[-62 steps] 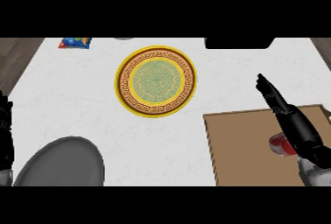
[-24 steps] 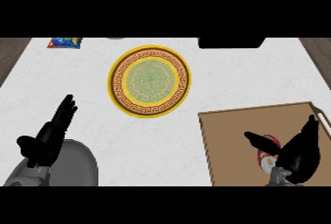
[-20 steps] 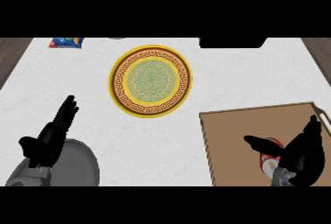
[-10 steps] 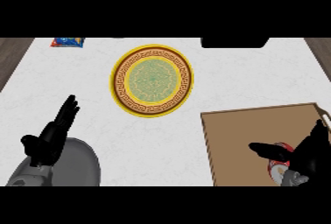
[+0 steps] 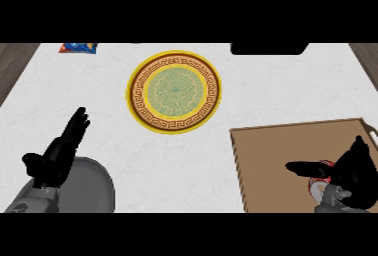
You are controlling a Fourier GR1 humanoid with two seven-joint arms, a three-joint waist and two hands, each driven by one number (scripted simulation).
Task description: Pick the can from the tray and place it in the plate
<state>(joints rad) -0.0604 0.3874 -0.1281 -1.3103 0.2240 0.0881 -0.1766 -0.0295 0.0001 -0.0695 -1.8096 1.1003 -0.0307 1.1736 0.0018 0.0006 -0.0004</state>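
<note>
Right hand (image 5: 353, 172): wide open, thumb spread to the left, fingers straight and pointing away from the robot. It sits over the near right part of the tray (image 5: 284, 150), close to the worktop's (image 5: 96, 90) near edge.

Can (image 5: 317, 186): on the tray, tucked just under the thumb and beside the palm. Only a red and grey sliver shows; the hand hides the rest. Whether the hand touches it cannot be told.

Change noted: three seconds earlier this hand lies stretched long across the tray, with the can down by the wrist. Over the last second it stays in nearly the same spot, with the thumb across the can's far side. The can itself has shifted toward the near edge over those three seconds.

Judgement: the hand brackets the can and nothing is curled round it, so the pick is prepared but not made. Closing is the likely next step.

Plate (image 5: 175, 91): bare, toward the worktop's far edge, well apart from the tray.

Left hand (image 5: 60, 150): open, resting near the near left corner, unchanged over the last second
</note>
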